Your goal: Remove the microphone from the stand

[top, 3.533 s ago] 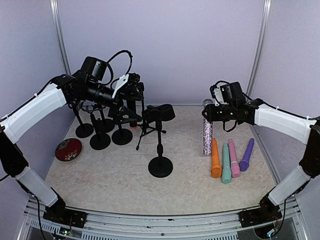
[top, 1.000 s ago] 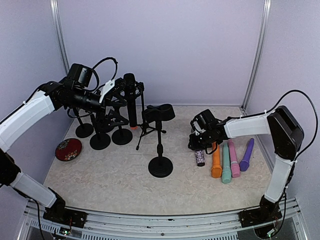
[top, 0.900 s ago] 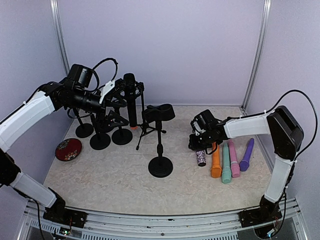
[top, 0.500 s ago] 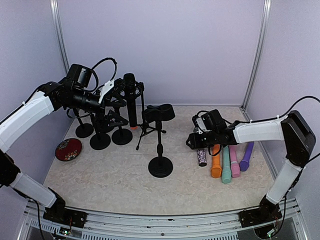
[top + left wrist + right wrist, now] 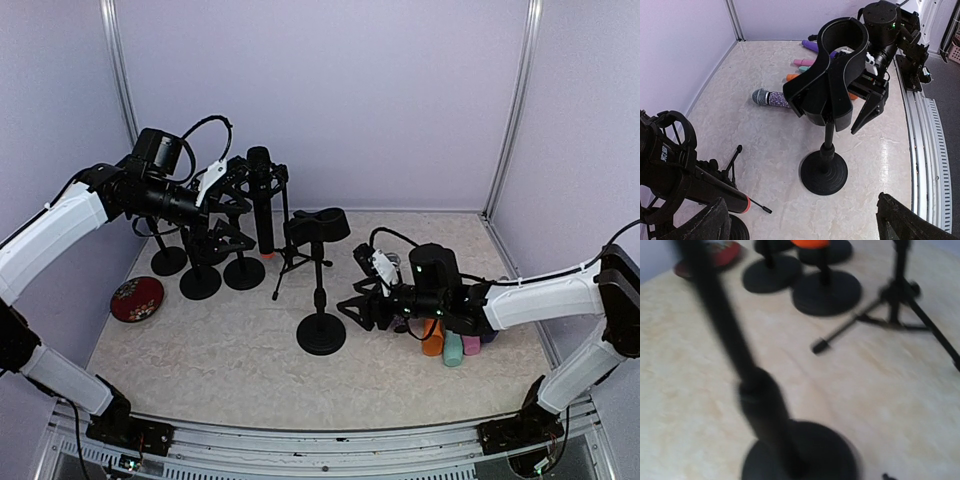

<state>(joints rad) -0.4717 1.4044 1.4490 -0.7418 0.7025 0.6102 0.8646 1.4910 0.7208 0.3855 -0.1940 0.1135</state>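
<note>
Left jaws stand wide apart and empty, just beside a black microphone (image 5: 263, 205) with an orange end. That microphone sits upright in the clip of a stand among several black stands (image 5: 200, 280) near the far-left corner of the desk (image 5: 200, 350).

Right jaws are spread too and grasp nothing. I see them low over the middle of the desk, near the round base of an empty stand (image 5: 321, 300) with an open cradle on top.

A glitter microphone (image 5: 771, 98) lies flat on the desk toward its right edge, out of any stand. It lies next to a row of coloured microphones (image 5: 432, 345), partly hidden by the right arm (image 5: 520, 300). My right wrist camera is blurred and shows the empty stand's pole and base close up, with other stands behind. A red disc (image 5: 137, 298) lies near the left edge.
</note>
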